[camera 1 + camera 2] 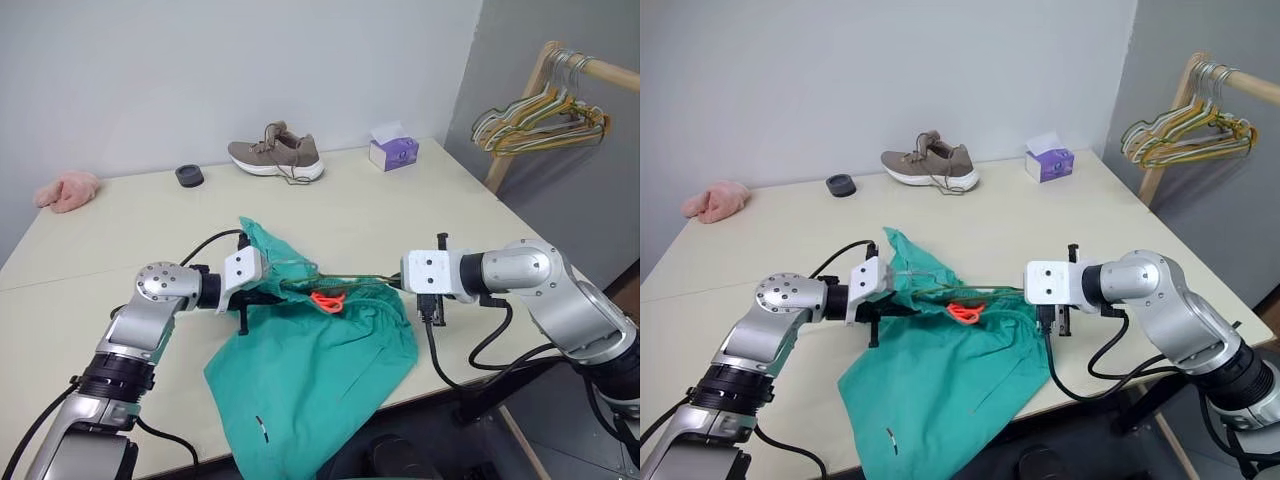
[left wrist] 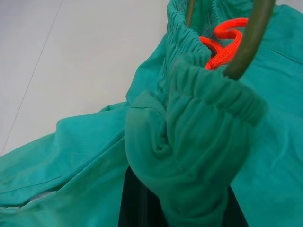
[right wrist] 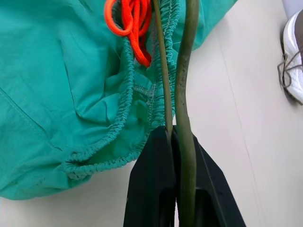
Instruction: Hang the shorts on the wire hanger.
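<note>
- The teal-green fabric shorts (image 1: 310, 370) lie spread on the near part of the pale desk (image 1: 400, 215), one leg draping over the front edge, the gathered elastic waistband lifted between the robot's two arms.
- A thin olive-green wire hanger (image 3: 182, 90) runs through the raised waistband, its wire stretching level from one arm to the other just above the desk.
- A bright orange-red drawstring (image 1: 328, 299) hangs looped at the middle of the waistband, beside the wire.
- The left end effector (image 1: 262, 290) is pinched shut on a bunched fold of the shorts' waistband; in the left wrist view the fabric wraps over the black fingers (image 2: 137, 203) and covers their tips.
- The right end effector (image 3: 176, 142) grips the wire hanger, two strands of the wire held narrow between its black fingers at the edge of the waistband.
- Well behind the shorts, near the wall, a taupe lace-up sneaker with a white sole (image 1: 277, 154) sits beside a small dark round cap (image 1: 189, 175).
- A purple tissue box (image 1: 393, 151) stands to the right of the sneaker, and a pink fuzzy cloth (image 1: 68, 190) lies at the far left corner of the desk.
- A bunch of yellow-green hangers (image 1: 540, 120) hangs from a wooden rail (image 1: 610, 70) beyond the desk's right side.
</note>
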